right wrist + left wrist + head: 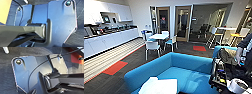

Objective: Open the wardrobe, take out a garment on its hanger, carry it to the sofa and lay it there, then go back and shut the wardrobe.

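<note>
Garment [159, 86] lies flat on the sofa [184, 66] seat at its near front edge: white, thin fabric, spread in a wide patch with one raised fold at the left corner. Hanger can't be made out. Sofa is bright blue, rounded wrap-around back and arms. Both sets of jaws: can't tell from the wrist views, robot plate and bar block them. A person [244, 47] with a control rig stands just beside the sofa's right arm. Further back: red floor patch [115, 67], white chairs [152, 47] around a small white table [159, 36], long white counter [106, 41] along the left wall, two wood-framed doors [163, 20].
</note>
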